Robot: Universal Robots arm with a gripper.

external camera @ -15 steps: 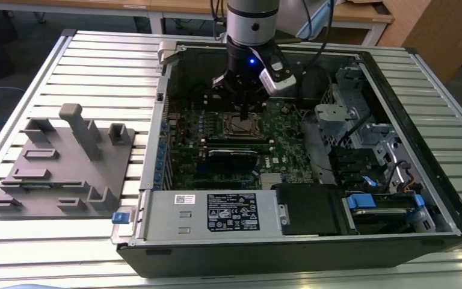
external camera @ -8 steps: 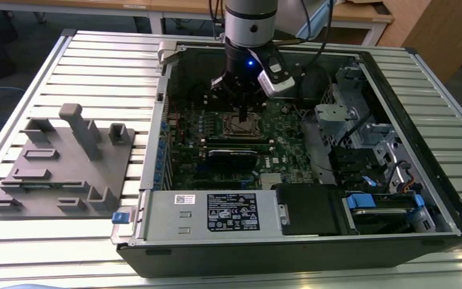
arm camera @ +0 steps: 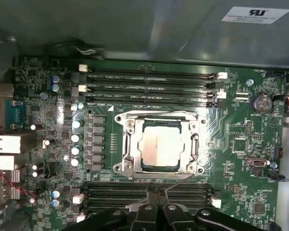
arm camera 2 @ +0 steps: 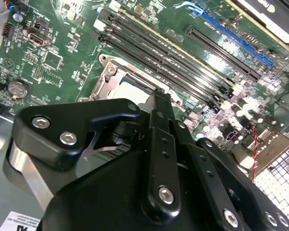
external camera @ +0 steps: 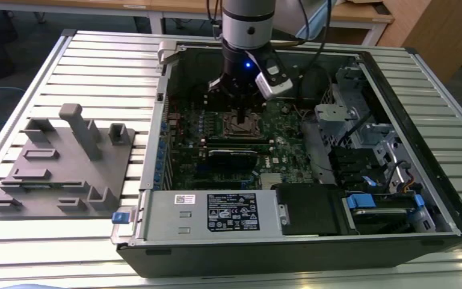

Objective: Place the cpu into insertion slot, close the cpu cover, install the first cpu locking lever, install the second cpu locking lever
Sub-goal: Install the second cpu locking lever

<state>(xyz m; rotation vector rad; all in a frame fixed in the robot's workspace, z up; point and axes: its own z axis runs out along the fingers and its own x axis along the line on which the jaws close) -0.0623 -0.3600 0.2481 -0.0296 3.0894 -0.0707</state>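
Sitting flat in the insertion slot [arm camera: 159, 145], the cpu [arm camera: 159, 144] shows its dull silver top through the window of the cpu cover [arm camera: 129, 144], which looks to be already folded down around it in the first wrist view. A thin wire locking lever [arm camera: 176, 183] slants out from about the 5 o'clock corner of the slot toward the pincer [arm camera: 157, 192], whose two black fingers [arm camera: 149, 197] meet tip to tip with nothing visibly held between them; whether they touch the lever I cannot tell.

By my judgement the chip is light, stiff and fragile, best taken by its edges and never pressed on the contacts; with it seated, the parts to handle now are the springy, slippery metal levers, which want a firm hold near their free ends.

Rows of long black memory slots [arm camera: 149, 89] lie at 12 o'clock of the slot, and more at 6 o'clock. In the exterior view the arm reaches down into the open computer case [external camera: 423, 229], the pincer [external camera: 242, 111] just above the slot [external camera: 242, 126]. The case rests on a slatted worktop [external camera: 22, 241], with a grey fixture block [external camera: 62, 174] at the case's 9 o'clock.
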